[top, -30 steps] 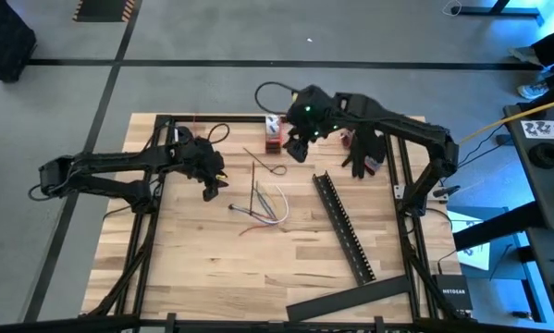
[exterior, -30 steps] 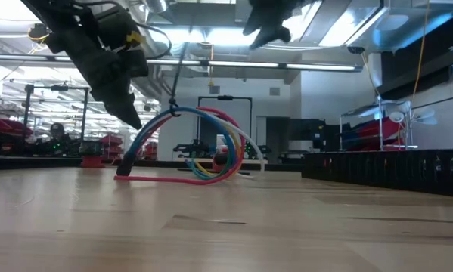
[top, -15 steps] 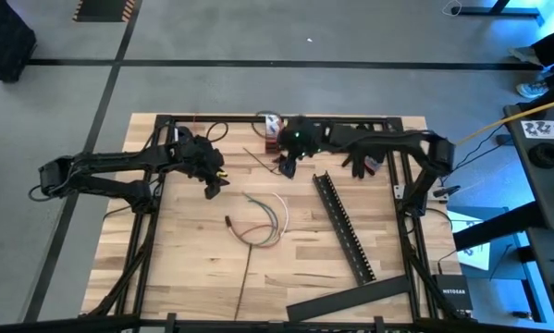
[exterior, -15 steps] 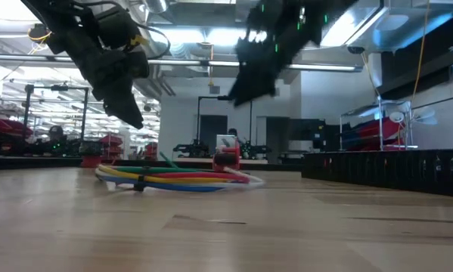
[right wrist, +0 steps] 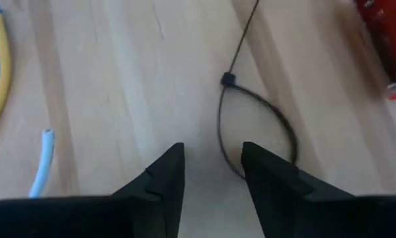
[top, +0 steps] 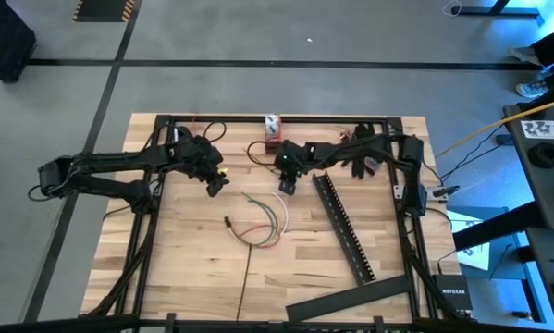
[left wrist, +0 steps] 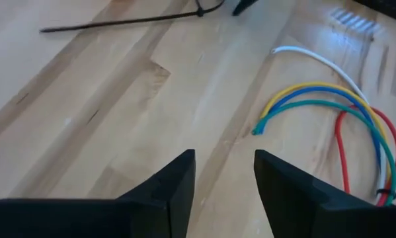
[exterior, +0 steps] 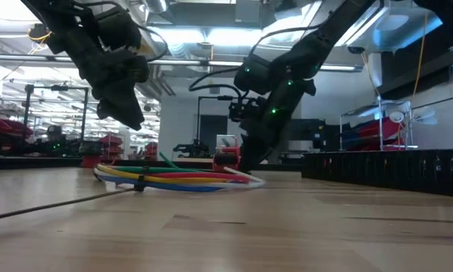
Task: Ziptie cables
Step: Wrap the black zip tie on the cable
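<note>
The cables (top: 263, 222), a bunch of coloured wires bent into a curve, lie flat in the middle of the table, also seen in the low view (exterior: 177, 179). A black ziptie (exterior: 141, 183) wraps them, and its long tail (top: 244, 277) runs toward the near edge. My left gripper (top: 212, 188) hovers open, left of the cables (left wrist: 330, 119). My right gripper (top: 286, 183) is low on their far side. It stands open over a separate looped black ziptie (right wrist: 257, 125) lying on the wood. My right gripper slants down from the table's far right at the looped ziptie. The loop's near arc (right wrist: 232, 166) lies by its fingertips. I cannot tell whether a finger touches it.
A long black slotted bar (top: 343, 227) lies slantwise right of the cables, and a second black bar (top: 350, 298) lies near the front right. A red and white object (top: 273, 129) stands at the far edge. Bare wood lies to the near left.
The cables arched up off the table a second ago and have fallen flat; the ziptie's tail now lies toward the near edge. My right gripper has come down steeply from high over the far edge to just above the looped ziptie.
</note>
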You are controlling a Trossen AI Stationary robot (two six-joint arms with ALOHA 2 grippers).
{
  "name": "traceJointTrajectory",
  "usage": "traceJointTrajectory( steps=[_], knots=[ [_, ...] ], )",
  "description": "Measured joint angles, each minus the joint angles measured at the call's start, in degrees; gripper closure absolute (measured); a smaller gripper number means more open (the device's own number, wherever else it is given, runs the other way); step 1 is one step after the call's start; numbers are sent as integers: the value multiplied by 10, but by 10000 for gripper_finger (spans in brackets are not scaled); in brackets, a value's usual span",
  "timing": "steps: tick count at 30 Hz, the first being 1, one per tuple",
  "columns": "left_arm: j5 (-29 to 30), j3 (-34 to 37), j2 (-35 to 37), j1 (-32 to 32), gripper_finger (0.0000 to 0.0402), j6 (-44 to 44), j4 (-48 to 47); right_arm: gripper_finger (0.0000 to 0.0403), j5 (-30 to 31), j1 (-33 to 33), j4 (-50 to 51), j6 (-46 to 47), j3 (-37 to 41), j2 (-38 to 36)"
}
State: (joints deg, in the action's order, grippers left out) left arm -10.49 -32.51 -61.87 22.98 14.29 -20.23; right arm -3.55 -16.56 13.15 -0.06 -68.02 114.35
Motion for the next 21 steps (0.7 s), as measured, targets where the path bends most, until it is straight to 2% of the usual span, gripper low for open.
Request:
traceJointTrajectory(
  steps=[7, 14, 21],
  knots=[
    [10, 0, 0, 0, 252, 3, 2, 290, 1, 0, -2, -56, 0, 2],
    [13, 0, 0, 0, 252, -2, 3, 391, -15, 1, 16, -78, -3, 18],
    [13, -30, 0, 0, 261, -29, -22, 401, -42, 4, 49, -49, -9, -10]
  ],
)
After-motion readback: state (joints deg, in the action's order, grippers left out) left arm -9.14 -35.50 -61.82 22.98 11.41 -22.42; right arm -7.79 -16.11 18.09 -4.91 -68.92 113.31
